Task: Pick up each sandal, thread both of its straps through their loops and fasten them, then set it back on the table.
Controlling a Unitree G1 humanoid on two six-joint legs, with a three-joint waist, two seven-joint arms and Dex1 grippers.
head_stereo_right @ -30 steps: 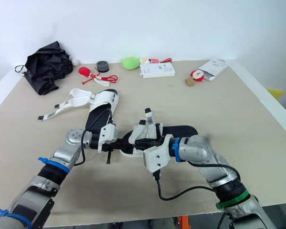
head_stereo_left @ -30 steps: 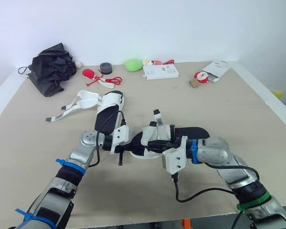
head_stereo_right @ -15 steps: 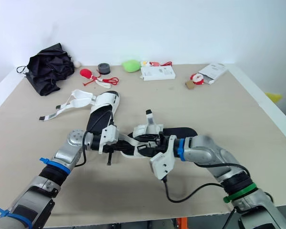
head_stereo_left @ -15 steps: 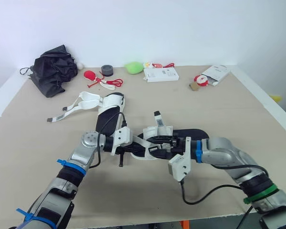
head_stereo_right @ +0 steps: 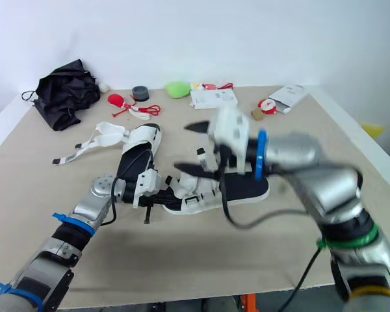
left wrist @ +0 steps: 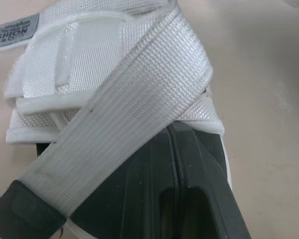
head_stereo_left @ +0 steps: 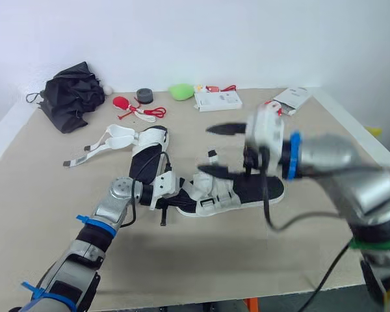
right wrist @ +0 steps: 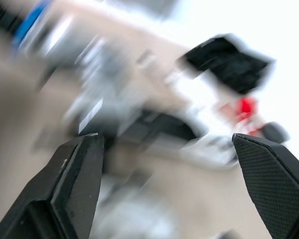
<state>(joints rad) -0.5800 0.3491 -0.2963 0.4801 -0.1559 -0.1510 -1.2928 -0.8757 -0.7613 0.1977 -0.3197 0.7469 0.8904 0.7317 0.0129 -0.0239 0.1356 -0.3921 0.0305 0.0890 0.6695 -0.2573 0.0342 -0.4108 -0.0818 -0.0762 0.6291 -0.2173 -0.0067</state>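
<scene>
Right gripper [head_stereo_left: 209, 151], jaws spread wide and empty, hangs above the near sandal [head_stereo_left: 259, 188] lying on the table [head_stereo_left: 45, 214]. Left gripper [head_stereo_left: 180, 199] touches its strapped end; grip cannot be told. Far sandal [head_stereo_left: 146, 146] lies unfastened, so probably half remains.

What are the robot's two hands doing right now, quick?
Left gripper: jaws closed, against the strapped end of the near sandal.
Right gripper: jaws wide open, holding nothing, above that sandal.
</scene>
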